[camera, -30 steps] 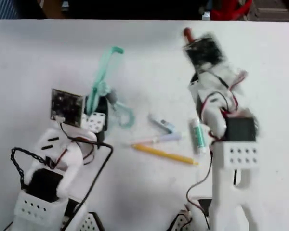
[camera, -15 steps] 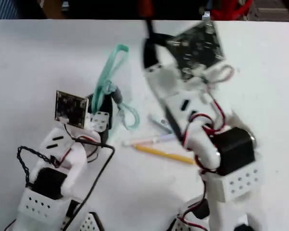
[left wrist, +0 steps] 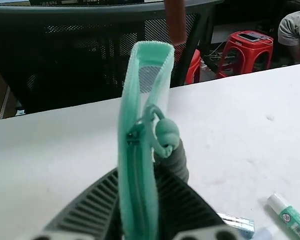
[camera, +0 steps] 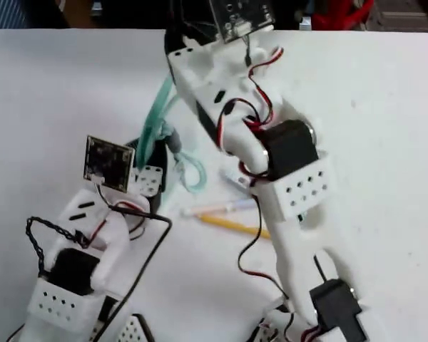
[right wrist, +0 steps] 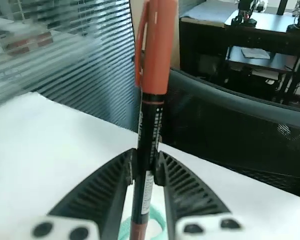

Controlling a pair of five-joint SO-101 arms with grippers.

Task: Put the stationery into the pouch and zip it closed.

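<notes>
Gripping the green mesh pouch (left wrist: 140,125), the left tool (left wrist: 140,200) is clenched on its lower part and holds it standing on end, left of the middle of the tabletop (camera: 57,85). The zip pull, with its rounded green tag, hangs about halfway up the side. Over on the right, the right tool (right wrist: 145,170) is clamped on a red marker pen (right wrist: 152,75), both fingers pressed against the barrel, cap end sticking out beyond them. From the left wrist view the red pen shows just above the pouch's upper end. From overhead, the right arm stretches across to the far edge of the tabletop, over the far end of the pouch. On the tabletop nearer the arms lie a yellow pencil (camera: 228,224) and a pale pen (camera: 217,208), side by side and close together. A green-and-white glue stick (left wrist: 290,220) and a small silvery item (left wrist: 235,222) lie to the right of the pouch.
</notes>
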